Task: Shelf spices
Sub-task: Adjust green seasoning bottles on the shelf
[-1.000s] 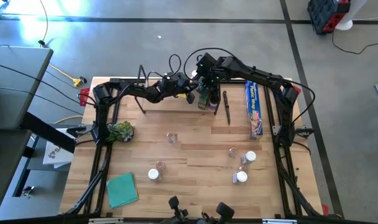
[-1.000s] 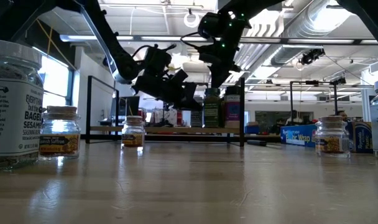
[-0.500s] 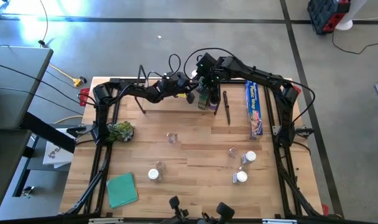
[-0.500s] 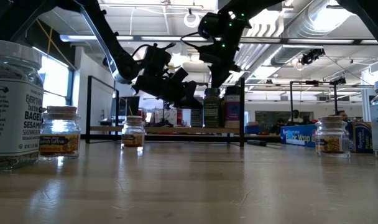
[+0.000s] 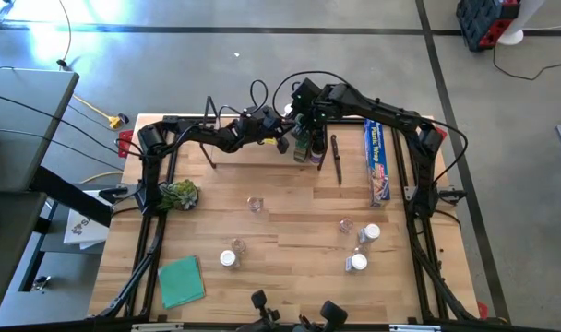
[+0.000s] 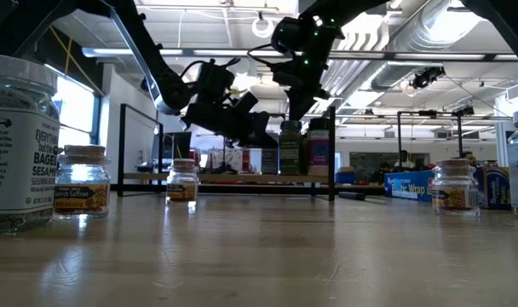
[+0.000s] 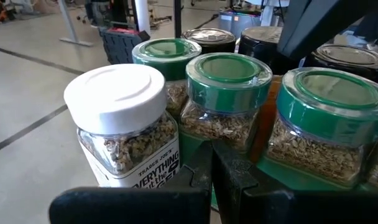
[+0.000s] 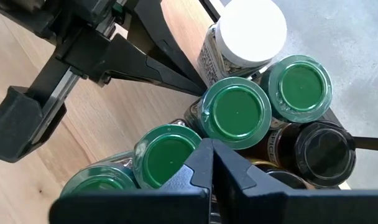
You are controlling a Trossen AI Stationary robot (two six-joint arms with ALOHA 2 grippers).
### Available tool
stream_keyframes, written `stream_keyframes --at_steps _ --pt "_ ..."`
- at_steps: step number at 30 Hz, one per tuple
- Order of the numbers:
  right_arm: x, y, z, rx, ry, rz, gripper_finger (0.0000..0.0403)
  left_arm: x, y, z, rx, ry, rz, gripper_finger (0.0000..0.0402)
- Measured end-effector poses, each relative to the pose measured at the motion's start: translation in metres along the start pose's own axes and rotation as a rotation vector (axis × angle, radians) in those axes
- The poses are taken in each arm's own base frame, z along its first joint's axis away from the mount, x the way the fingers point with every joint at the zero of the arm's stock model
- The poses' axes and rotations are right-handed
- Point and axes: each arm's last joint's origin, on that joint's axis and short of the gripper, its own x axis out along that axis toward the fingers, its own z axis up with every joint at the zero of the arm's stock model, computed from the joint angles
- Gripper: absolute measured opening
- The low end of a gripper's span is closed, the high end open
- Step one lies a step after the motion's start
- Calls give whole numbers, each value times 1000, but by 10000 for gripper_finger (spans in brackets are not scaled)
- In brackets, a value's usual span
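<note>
The shelf (image 5: 248,153) is a light board with black wire frames, at the table's far middle. At its right end stand several spices (image 5: 307,146), packed together: green-lidded jars (image 8: 235,113), a white-lidded one (image 7: 117,99) and dark-lidded ones (image 8: 322,149). My left gripper (image 7: 211,163) is shut and lies level at the cluster's left side, its tips before a green-lidded jar (image 7: 226,99). My right gripper (image 8: 211,158) is shut and points steeply down over the green lids. Loose spices (image 5: 255,204) (image 5: 356,263) stand upright on the near half of the table. My left gripper's shut fingertips (image 7: 221,155) stand level, from the table's left, against the upper wall of the middle green-lidded jar; I cannot tell if they touch it. My right gripper's shut fingertips (image 8: 201,155) hang just over the green lids (image 8: 170,155); touching or not, I cannot tell.
A long blue wrap box (image 5: 377,161) lies right of the shelf. A green leafy bunch (image 5: 179,194) sits at the left, a teal cloth (image 5: 181,281) at the near left. Several loose jars (image 6: 82,181) (image 6: 455,186) dot the near half.
</note>
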Motion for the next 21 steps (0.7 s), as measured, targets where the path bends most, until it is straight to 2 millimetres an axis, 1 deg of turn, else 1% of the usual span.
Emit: stream_keyframes --at_steps 11,16,21 --pt "-1 6 0 -12 0 5 0 0 8 3 0 -21 18 0" --pt "-3 13 0 -32 -9 -40 0 0 7 2 9 -11 17 0" --pt "-7 21 -3 -112 8 -42 0 -3 5 2 -15 39 -37 0"
